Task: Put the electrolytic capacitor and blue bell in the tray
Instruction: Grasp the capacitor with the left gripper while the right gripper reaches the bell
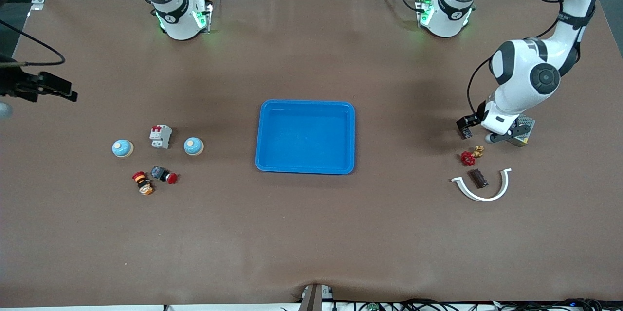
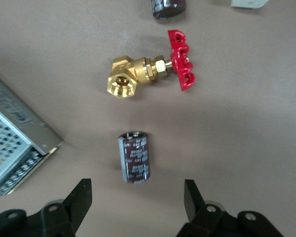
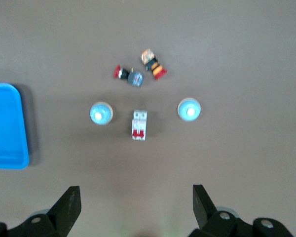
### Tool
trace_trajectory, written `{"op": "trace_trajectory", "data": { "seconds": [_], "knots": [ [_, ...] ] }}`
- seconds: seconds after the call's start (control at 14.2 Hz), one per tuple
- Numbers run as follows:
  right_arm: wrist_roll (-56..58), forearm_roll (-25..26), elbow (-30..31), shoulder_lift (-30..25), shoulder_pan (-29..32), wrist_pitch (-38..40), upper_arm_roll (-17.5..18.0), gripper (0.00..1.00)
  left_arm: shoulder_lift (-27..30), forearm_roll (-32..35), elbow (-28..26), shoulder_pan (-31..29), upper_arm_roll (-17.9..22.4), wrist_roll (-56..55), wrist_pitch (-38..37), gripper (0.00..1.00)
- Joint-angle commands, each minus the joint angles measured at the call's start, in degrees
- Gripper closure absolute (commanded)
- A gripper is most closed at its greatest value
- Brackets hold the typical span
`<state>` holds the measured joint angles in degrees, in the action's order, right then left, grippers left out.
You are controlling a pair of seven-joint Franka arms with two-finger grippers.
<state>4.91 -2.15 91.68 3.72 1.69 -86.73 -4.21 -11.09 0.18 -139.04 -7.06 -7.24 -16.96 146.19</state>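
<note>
Two blue bells (image 1: 122,148) (image 1: 193,146) stand on the table toward the right arm's end, either side of a white circuit breaker (image 1: 160,136). One electrolytic capacitor (image 2: 134,157), dark brown, lies just ahead of the fingertips of my left gripper (image 2: 137,190), which is open over it (image 1: 481,135). This capacitor shows just below the finger in the front view. A second capacitor (image 1: 478,178) lies inside a white curved piece (image 1: 482,195). The blue tray (image 1: 305,106) sits mid-table with nothing in it. My right gripper (image 1: 63,91) hangs open high over the right arm's end (image 3: 135,195), looking down on both bells (image 3: 101,113) (image 3: 189,109).
A brass valve with a red handle (image 1: 471,155) (image 2: 148,74) lies between the two capacitors. A perforated metal box (image 1: 525,123) (image 2: 15,143) sits beside the left gripper. Two push-button switches (image 1: 164,175) (image 1: 143,183) lie nearer the front camera than the bells.
</note>
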Motion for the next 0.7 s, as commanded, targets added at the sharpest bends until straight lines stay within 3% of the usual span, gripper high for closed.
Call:
{"op": "trace_trajectory", "data": {
  "seconds": [0.0, 0.42, 0.56, 0.63],
  "knots": [
    [1.06, 0.22, 0.60, 3.83, 1.64, -0.45, -0.01, 0.00, -2.96, -0.35, 0.88, -0.24, -0.15, -0.88, 2.35, 0.22],
    [14.05, 0.48, 15.35, 4.63, 4.37, -18.89, -0.10, 0.00, -6.48, -0.35, 2.02, -0.24, 0.03, -0.88, 3.58, 0.46],
    [17.05, 0.65, 17.99, 5.24, 4.54, -22.32, -0.10, 0.00, -7.10, -0.35, 2.46, -0.24, 0.03, -0.80, 3.58, 0.61],
    [18.80, 1.00, 18.79, 5.77, 4.63, -23.82, -0.10, 0.00, -7.19, -0.35, 2.55, -0.24, 0.03, -0.80, 3.49, 0.74]
  ]
}}
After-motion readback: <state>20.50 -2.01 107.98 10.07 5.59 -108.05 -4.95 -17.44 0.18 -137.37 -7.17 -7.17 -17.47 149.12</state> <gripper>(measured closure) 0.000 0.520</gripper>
